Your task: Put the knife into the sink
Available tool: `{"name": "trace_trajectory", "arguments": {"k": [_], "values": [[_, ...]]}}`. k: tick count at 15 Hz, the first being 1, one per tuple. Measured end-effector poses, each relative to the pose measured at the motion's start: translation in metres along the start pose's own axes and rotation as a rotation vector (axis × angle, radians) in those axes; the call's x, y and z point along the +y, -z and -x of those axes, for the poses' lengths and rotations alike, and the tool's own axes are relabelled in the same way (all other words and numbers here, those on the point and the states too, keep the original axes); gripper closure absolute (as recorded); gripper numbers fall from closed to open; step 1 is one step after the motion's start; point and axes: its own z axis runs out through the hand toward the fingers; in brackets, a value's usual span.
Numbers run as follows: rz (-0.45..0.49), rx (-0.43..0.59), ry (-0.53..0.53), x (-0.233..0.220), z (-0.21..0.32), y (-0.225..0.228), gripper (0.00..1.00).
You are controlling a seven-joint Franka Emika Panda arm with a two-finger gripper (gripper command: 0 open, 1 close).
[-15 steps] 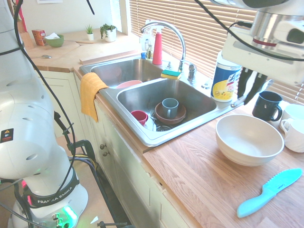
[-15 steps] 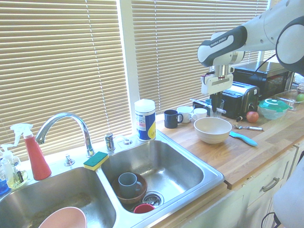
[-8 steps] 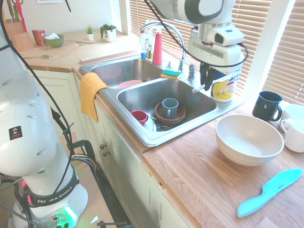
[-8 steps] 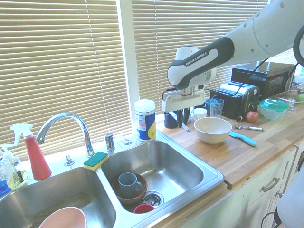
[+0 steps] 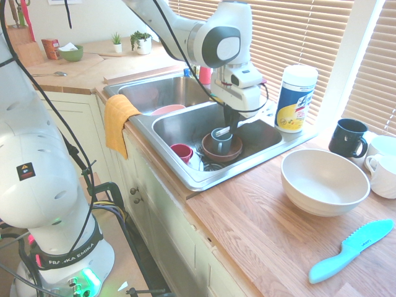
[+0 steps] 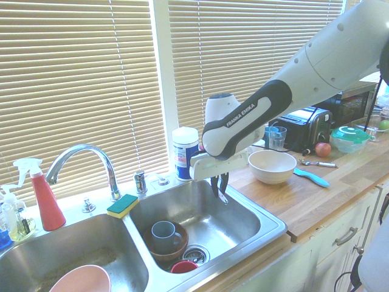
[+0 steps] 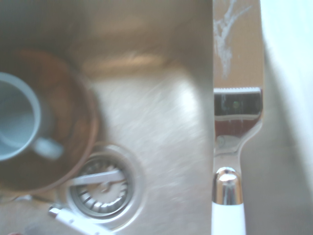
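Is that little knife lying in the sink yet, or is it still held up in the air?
Still held. The tool is shut on the knife, which hangs above the floor of the sink basin.

Arm reaches across from the right; claw (image 6: 219,186) points down over the right basin of the sink (image 6: 243,210), fingers pinched on the knife (image 6: 222,195) — a slim sliver hanging just below them. In the basin: grey mug (image 6: 164,234) inside a brown bowl (image 6: 176,249). Green-yellow sponge (image 6: 122,205) on the divider by the faucet (image 6: 82,159). Beige bowl (image 6: 271,166) and turquoise knife (image 6: 312,177) on the bench (image 6: 328,194).
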Motion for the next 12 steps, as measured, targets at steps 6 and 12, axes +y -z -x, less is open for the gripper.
{"name": "trace_trajectory", "arguments": {"k": [6, 12], "values": [[0.007, -0.001, 0.049, -0.016, 0.039, -0.073, 1.00], [0.025, -0.025, 0.075, -0.022, 0.063, -0.135, 1.00]]}}
